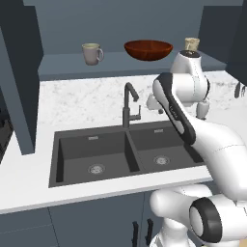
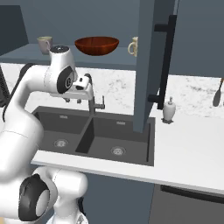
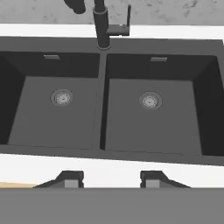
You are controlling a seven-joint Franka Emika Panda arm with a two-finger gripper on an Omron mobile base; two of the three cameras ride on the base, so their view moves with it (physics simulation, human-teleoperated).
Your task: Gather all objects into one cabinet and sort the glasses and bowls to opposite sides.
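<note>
Gripper: your gripper (image 3: 112, 178) hung over the double sink (image 3: 109, 109), its fingertips (image 3: 71, 178) spread apart with nothing between them.
Sink: both basins lay bare beneath the hand, the black faucet (image 1: 128, 103) standing at the divider.
Task things: on the open cabinet's shelf (image 1: 67, 67) stood a cream mug (image 1: 91, 53) at the left, the red-brown bowl (image 1: 148, 49) near the middle, and a second mug (image 2: 133, 46) at the right, partly hidden by the open door (image 2: 151, 65).
Advice: you would have done well to lift the hand toward the shelf, approach one mug squarely, and steer clear of the door's bar handle (image 2: 167, 61) and the faucet.
</note>
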